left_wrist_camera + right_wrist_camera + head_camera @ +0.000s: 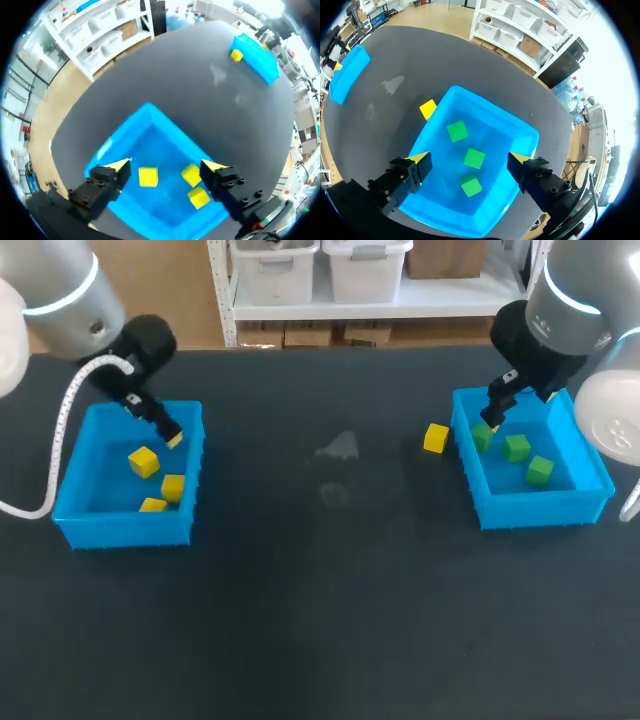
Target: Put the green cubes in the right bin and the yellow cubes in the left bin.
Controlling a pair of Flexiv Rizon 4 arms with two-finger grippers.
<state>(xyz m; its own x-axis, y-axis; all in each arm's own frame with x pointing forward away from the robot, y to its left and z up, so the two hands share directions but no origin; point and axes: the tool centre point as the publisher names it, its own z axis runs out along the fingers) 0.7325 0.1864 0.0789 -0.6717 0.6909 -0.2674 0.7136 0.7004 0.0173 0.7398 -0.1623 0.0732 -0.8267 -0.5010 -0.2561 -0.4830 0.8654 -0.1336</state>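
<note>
Head view: a yellow cube lies on the worktop just left of the right bin. My right pincer, apart and empty, hovers nearest.

Bright, even overhead light falls on the dark table. Shadows on it are soft; in the right wrist view white glare blooms past its edge.

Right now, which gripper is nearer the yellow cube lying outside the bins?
Right. The right gripper hangs over the right bin beside that cube; left gripper over the far left bin.
</note>
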